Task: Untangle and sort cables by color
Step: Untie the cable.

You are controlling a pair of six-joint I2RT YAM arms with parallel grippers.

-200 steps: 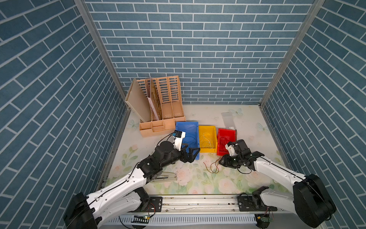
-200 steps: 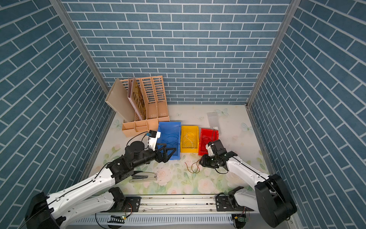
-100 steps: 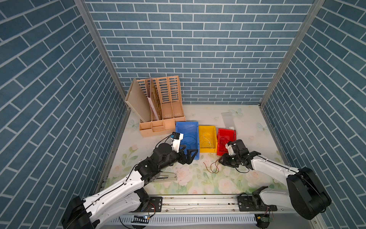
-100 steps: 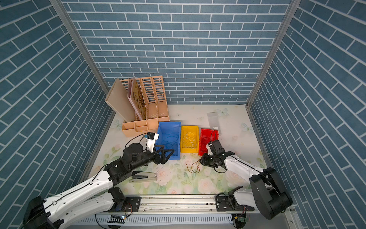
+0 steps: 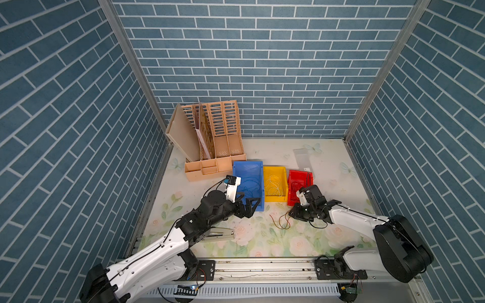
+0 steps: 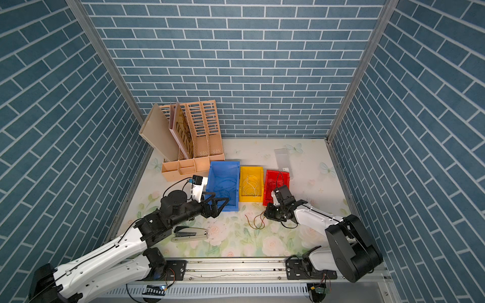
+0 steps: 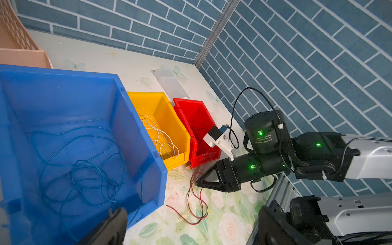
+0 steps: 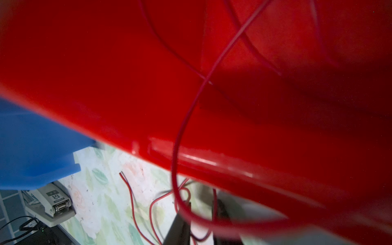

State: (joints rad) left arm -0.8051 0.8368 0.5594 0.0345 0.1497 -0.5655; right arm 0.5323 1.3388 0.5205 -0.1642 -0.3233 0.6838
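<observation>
The left tool [image 5: 248, 202] is hovering with jaws spread wide at the near end of the blue plastic bin [image 7: 131, 118], where thin blue cables [image 7: 84, 169] are lying in loose loops. Whitish cables [image 7: 161, 137] are sitting in the yellow plastic bin [image 7: 163, 110] beside it. The right tool [image 7: 200, 182] is sitting low at a red-brown cable [image 7: 191, 201] sprawling on the floral tabletop [image 5: 262, 236] before the red plastic bin [image 7: 199, 118]. I cannot tell whether it is pinching that cable.
</observation>
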